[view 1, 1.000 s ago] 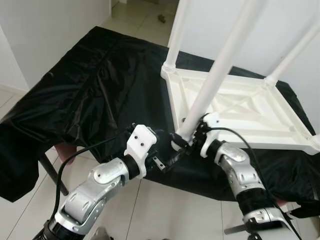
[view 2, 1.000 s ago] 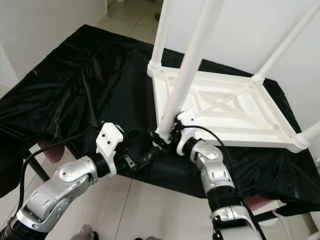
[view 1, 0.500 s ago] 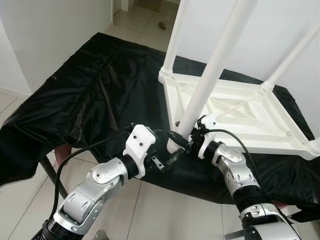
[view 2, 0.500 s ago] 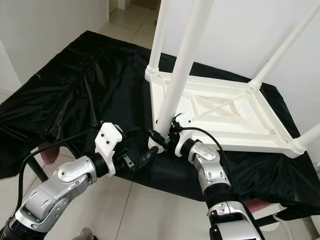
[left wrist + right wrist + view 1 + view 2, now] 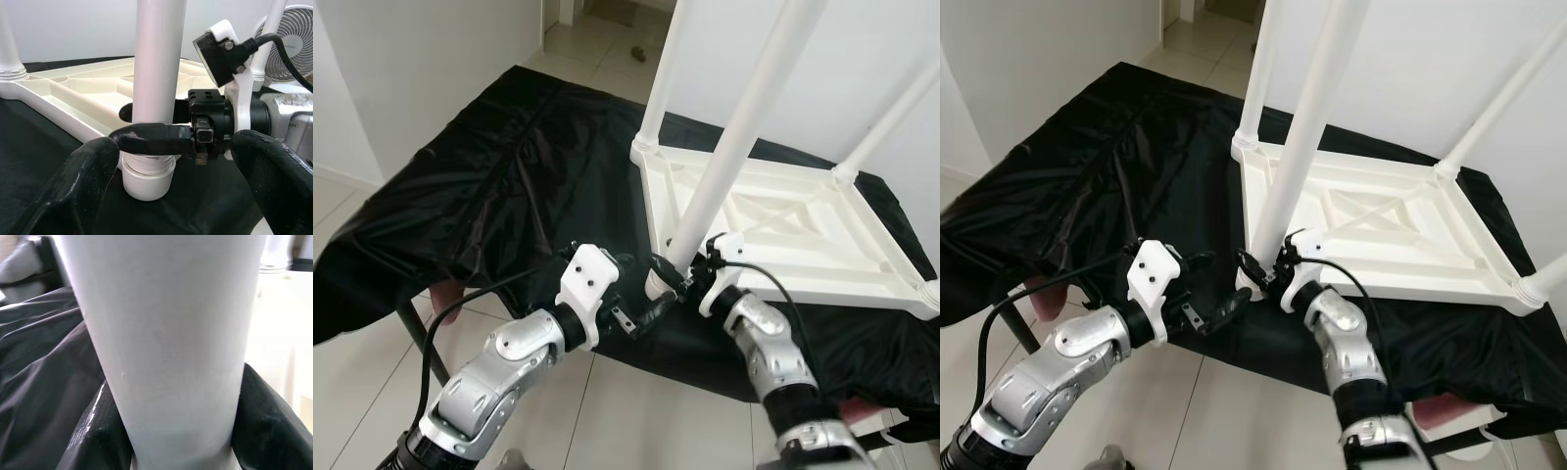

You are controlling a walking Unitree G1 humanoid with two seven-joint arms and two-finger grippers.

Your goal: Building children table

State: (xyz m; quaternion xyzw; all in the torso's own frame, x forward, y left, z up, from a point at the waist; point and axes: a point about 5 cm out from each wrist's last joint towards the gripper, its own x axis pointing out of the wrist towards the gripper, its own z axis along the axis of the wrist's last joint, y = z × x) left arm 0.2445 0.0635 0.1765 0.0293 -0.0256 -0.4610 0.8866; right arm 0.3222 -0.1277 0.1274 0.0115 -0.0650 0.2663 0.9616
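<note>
A white plastic children's table (image 5: 803, 235) lies upside down on a black cloth (image 5: 509, 176), its legs pointing up. My right gripper (image 5: 670, 278) is shut on the near leg (image 5: 724, 166) just above its base, one black finger (image 5: 151, 137) wrapped across the tube. In the right wrist view the leg (image 5: 166, 333) stands between both fingers (image 5: 98, 431). The leg's ribbed lower end sits in a white collar (image 5: 148, 174) at the table's corner. My left gripper (image 5: 641, 311) is open, level with that base and slightly short of it, not touching.
Two more legs (image 5: 666, 69) (image 5: 891, 108) rise at the far corners. The cloth's front edge (image 5: 636, 357) drops off just under both grippers, with tiled floor (image 5: 372, 372) below. A white wall stands behind, and a fan (image 5: 288, 29) beyond the right arm.
The camera has shifted a little. My right forearm has swung slightly while the gripper stays on the leg. The left gripper holds its place, still open.
</note>
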